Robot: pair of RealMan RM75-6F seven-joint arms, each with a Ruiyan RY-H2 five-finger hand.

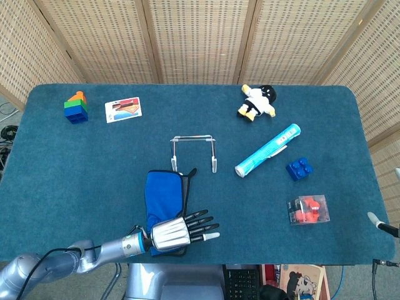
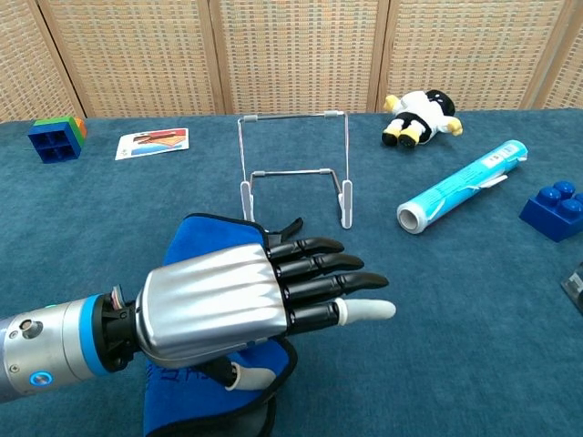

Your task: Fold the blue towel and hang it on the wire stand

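The teal-covered table [image 1: 75, 187] carries everything, and lying on its near middle is the blue towel [image 1: 164, 195], folded into a long narrow pad with a dark edge binding, its far end pointing at the wire stand [image 1: 194, 152]. The left hand [image 1: 178, 230] lies palm down over the near end of the towel; its fingers [image 2: 321, 270] are stretched out straight and slightly spread toward the robot's right, reaching past the towel's edge over bare cloth, while the thumb is tucked beneath, and in the chest view the towel's near corner lies spread out beneath it. Whether the thumb actually pinches the cloth against the palm cannot be told from either view, so the hand's hold on the towel is uncertain; it does at least rest on it. The stand is upright just beyond the towel's far end, apart from it, with nothing draped over its top bar. Of the right hand, only a pale tip shows at the table's right edge in the head view, too little to judge. Further right lie a rolled light-blue tube [image 1: 267, 150], a clear box of red pieces [image 1: 308, 209], a panda plush [image 1: 257, 102] at the far side, and a blue brick [image 1: 299, 168]. At the far left sit a stacked block toy [image 1: 76, 107] and a picture card [image 1: 123, 109].
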